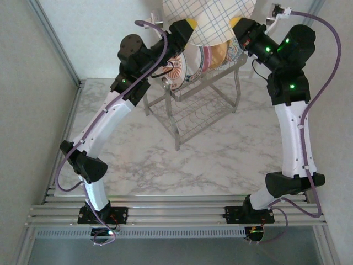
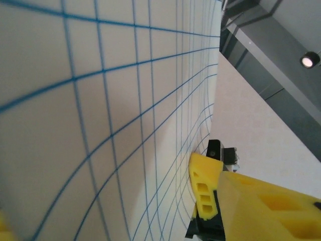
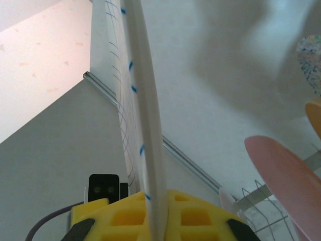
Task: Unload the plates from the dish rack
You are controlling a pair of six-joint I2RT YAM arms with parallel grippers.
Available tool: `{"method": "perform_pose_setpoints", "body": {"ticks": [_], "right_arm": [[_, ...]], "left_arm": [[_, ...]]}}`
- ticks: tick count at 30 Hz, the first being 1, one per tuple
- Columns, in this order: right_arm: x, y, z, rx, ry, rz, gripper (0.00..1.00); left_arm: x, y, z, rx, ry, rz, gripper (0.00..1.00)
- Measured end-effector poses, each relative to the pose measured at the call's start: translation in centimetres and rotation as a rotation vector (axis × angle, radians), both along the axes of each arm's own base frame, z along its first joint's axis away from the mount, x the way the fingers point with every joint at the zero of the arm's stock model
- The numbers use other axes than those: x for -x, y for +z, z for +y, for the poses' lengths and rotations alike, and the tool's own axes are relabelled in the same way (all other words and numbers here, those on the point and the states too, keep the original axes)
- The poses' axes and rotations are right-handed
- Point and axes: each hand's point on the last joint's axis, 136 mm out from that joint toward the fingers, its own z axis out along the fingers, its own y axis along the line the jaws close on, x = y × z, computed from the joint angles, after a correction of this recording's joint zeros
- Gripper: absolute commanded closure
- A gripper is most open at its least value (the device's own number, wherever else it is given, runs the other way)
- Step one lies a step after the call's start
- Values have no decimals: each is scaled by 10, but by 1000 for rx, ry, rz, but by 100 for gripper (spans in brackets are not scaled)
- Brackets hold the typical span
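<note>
A large white plate with a blue grid pattern hangs upright above the dish rack. My right gripper is shut on its right rim; in the right wrist view the thin plate edge stands squeezed between the yellow fingers. My left gripper sits at the plate's lower left rim. In the left wrist view the plate's face spans the gripper, one yellow finger lying against it; the other finger is a sliver. More plates stand in the rack's upper tier.
A pink plate, an orange one and a speckled one stand beside the held plate. The rack's lower wire tier faces the marble tabletop, with walls left and behind.
</note>
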Motion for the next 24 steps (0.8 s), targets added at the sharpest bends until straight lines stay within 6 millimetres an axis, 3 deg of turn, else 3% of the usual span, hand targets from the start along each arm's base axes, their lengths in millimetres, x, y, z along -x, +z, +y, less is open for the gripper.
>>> {"method": "perform_pose_setpoints", "body": {"ticks": [4, 8, 11, 13, 18, 20, 24], "right_arm": [[0, -2, 2, -15, 15, 24, 100], [-2, -3, 3, -20, 21, 34, 100], [-3, -4, 4, -16, 24, 32, 57], [-1, -4, 10, 8, 30, 8, 38], [11, -7, 34, 126, 23, -91, 13], [21, -10, 49, 185, 29, -135, 3], [57, -12, 84, 311, 59, -259, 1]], "left_arm": [[-6, -6, 2, -7, 1, 30, 100], [-6, -5, 3, 14, -16, 47, 100], [-8, -6, 6, 19, -20, 54, 100], [-12, -9, 10, 12, -15, 58, 100], [-34, -16, 40, 14, 15, 92, 100], [-43, -16, 64, 21, 56, 106, 100], [-55, -25, 129, 46, 171, 156, 100]]}}
